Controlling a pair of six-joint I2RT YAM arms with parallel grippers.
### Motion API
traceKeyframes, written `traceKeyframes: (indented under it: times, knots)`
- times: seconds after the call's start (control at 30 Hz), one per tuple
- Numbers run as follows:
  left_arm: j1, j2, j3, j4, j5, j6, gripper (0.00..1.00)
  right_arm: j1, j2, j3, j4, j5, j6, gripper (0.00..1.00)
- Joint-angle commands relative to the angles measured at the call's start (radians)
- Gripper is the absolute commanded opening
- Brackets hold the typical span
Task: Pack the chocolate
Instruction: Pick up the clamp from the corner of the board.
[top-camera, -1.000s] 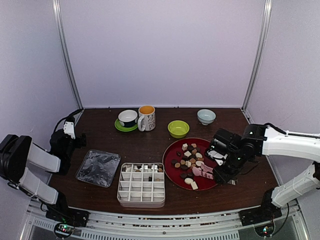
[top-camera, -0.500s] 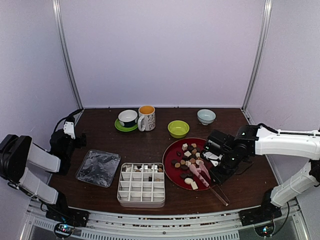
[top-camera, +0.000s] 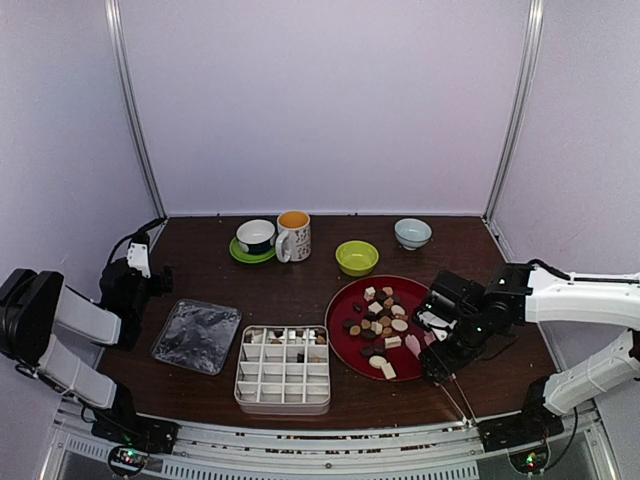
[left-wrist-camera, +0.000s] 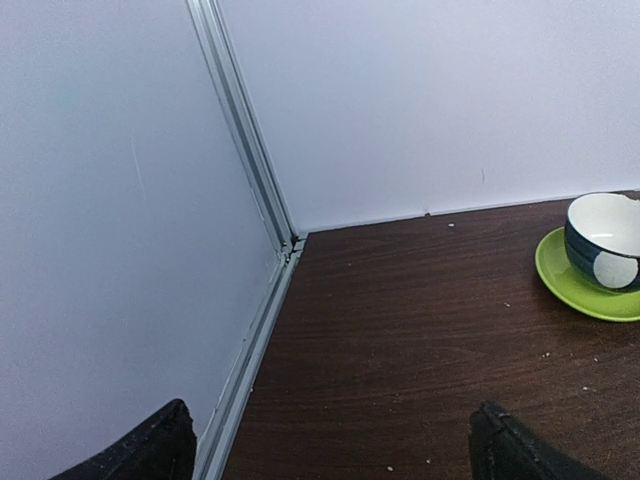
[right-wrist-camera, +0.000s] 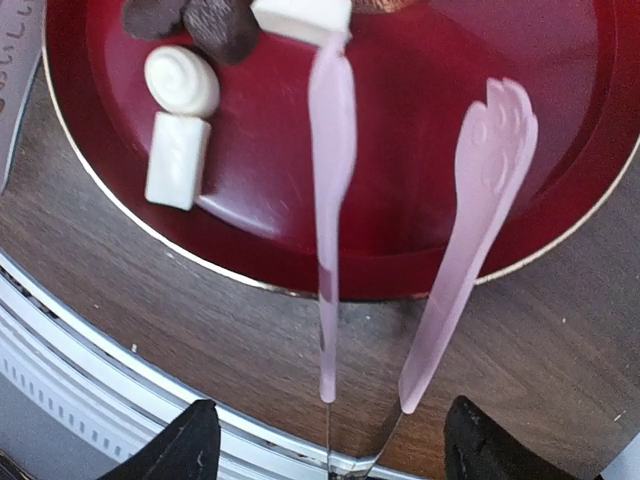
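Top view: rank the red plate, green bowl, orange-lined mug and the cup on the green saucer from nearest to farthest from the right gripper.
From the right gripper:
1. Red plate, right beside it, on its left.
2. Green bowl, behind the plate.
3. Mug, back row, further left.
4. Cup, leftmost of the back row.

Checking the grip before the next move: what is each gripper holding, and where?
Nothing. The pink tongs sit between the open fingers of the right gripper, touching neither; the left gripper is open and empty.
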Motion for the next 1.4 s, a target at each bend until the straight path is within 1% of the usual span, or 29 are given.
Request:
traceKeyframes:
  times: [0.0,0.1,0.17,0.27,0.37,0.67,0.8,0.83,0.9,0.97,1.0,1.2,1.37]
  knots:
    - [0.009,-0.002,0.016,0.024,-0.006,-0.001,0.98,0.005,-0.077,-0.101,0.021,-0.001,0.087,0.79]
    - [0.009,-0.001,0.016,0.024,-0.004,-0.001,0.98,0.015,-0.114,-0.156,0.023,0.007,0.145,0.82]
    - [0.009,-0.001,0.016,0.025,-0.004,-0.001,0.98,0.022,-0.131,-0.18,0.031,0.013,0.176,0.81]
    - [0.009,-0.001,0.016,0.025,-0.005,-0.001,0.98,0.028,-0.14,-0.223,0.05,0.03,0.227,0.75]
    - [0.009,-0.001,0.016,0.025,-0.005,-0.001,0.98,0.055,-0.144,-0.266,0.109,0.02,0.264,0.72]
    - [0.009,0.0,0.017,0.025,-0.005,-0.001,0.98,0.119,-0.129,-0.334,0.215,0.072,0.324,0.6]
    - [0.009,0.0,0.016,0.025,-0.004,-0.001,0.98,0.152,-0.15,-0.362,0.265,0.097,0.355,0.51]
    - [0.009,0.0,0.016,0.024,-0.006,-0.001,0.98,0.155,-0.157,-0.364,0.274,0.104,0.359,0.47]
    - [0.009,0.0,0.016,0.025,-0.005,-0.001,0.98,0.16,-0.171,-0.365,0.286,0.114,0.357,0.43]
    - [0.009,0.0,0.016,0.024,-0.006,-0.001,0.98,0.161,-0.184,-0.365,0.293,0.12,0.356,0.35]
    - [0.009,-0.001,0.016,0.024,-0.006,-0.001,0.98,0.163,-0.193,-0.365,0.294,0.125,0.358,0.33]
    - [0.009,-0.002,0.016,0.024,-0.005,-0.001,0.98,0.165,-0.248,-0.342,0.287,0.159,0.361,0.29]
    - [0.009,-0.001,0.016,0.024,-0.005,-0.001,0.98,0.164,-0.264,-0.261,0.243,0.191,0.33,0.28]
